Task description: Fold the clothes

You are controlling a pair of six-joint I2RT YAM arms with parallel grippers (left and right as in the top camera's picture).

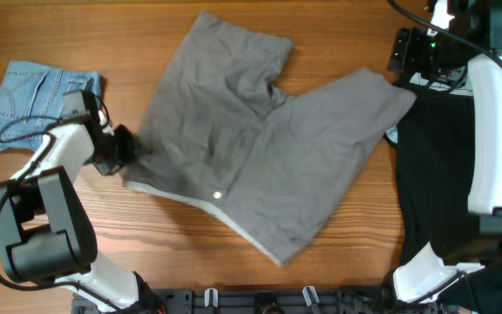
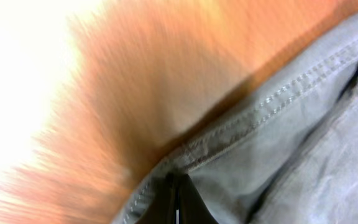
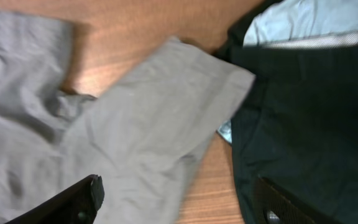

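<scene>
Past the denim shorts, my left claw pinches the waistband edge of the grey pants, which lie spread on the table (blurred view, so that's my judgement). I take this as gripping for the first fold. My right claw gapes wide over the leg end beside the black garment and needs to grip next.

Stitched grey pants on blurred table, dark fingers below.
</scene>
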